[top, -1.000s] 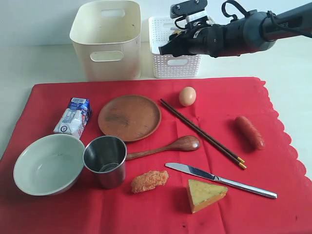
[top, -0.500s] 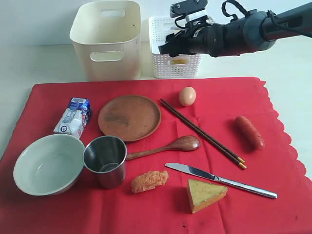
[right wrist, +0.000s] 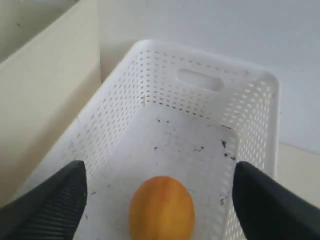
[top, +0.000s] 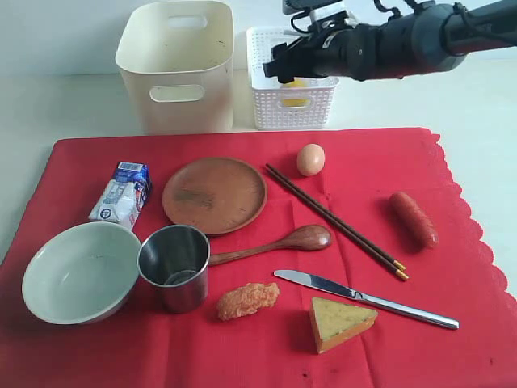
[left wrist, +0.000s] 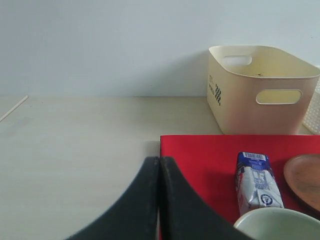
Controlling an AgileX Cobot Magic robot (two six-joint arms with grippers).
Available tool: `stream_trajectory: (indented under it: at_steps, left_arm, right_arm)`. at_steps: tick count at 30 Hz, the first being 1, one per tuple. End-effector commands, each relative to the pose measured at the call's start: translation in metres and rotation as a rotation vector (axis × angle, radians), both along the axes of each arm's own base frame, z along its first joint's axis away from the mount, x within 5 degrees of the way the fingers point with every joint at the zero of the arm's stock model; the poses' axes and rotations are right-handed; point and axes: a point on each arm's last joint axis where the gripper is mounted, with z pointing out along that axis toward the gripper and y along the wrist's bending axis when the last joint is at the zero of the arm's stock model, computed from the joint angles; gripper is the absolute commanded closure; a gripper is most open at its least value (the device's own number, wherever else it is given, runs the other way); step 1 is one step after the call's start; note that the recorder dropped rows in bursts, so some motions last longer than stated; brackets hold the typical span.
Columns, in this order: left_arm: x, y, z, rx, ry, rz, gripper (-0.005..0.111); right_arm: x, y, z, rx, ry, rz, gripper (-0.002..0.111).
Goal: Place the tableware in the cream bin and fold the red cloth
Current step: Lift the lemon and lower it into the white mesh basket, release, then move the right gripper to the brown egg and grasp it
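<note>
On the red cloth point(top: 468, 210) lie the wooden plate point(top: 215, 195), pale bowl point(top: 81, 271), steel cup point(top: 174, 267), wooden spoon point(top: 275, 245), chopsticks point(top: 335, 220) and knife point(top: 363, 299). The cream bin point(top: 178, 69) stands behind the cloth, and the left wrist view shows the cream bin point(left wrist: 260, 90) too. My right gripper point(top: 283, 69) hovers open over the white basket point(top: 291, 109). In its wrist view, the right gripper point(right wrist: 157, 170) is empty above a lemon point(right wrist: 161, 207). My left gripper point(left wrist: 159, 160) is shut and empty at the cloth's left edge. It does not show in the exterior view.
An egg point(top: 310, 159), a sausage point(top: 414, 219), a cheese wedge point(top: 339, 322), an orange food piece point(top: 247, 300) and a milk carton point(top: 123, 192) also lie on the cloth. The lemon point(top: 292, 85) rests inside the basket. Bare pale tabletop point(left wrist: 75, 135) lies left of the cloth.
The lemon has dropped from my right gripper into the white basket. The jaws have opened wider and the right arm has lifted a little. The left gripper has not moved.
</note>
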Motion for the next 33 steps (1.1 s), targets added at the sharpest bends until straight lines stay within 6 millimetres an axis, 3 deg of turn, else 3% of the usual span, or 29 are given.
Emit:
stream_trajectory:
  at_steps: [1, 9, 19, 24, 33]
  left_arm:
    - [-0.001, 0.0, 0.002, -0.002, -0.012, -0.004, 0.106]
    - [-0.001, 0.0, 0.002, -0.002, -0.012, -0.004, 0.106]
    - [-0.001, 0.0, 0.002, -0.002, -0.012, -0.004, 0.106]
    - [-0.001, 0.0, 0.002, -0.002, -0.012, -0.004, 0.106]
    - [-0.001, 0.0, 0.002, -0.002, -0.012, -0.004, 0.106]
  right_arm:
    - [-0.01, -0.004, 0.042, -0.013, 0.026, 0.028, 0.032]
    - [-0.041, -0.016, 0.094, -0.109, 0.154, 0.095, 0.033]
    - [-0.072, -0.029, 0.118, -0.189, 0.353, 0.134, 0.033]
    - [-0.082, -0.031, 0.113, -0.185, 0.44, 0.142, 0.033]
    - [-0.097, -0.039, 0.056, -0.171, 0.459, 0.11, 0.033]
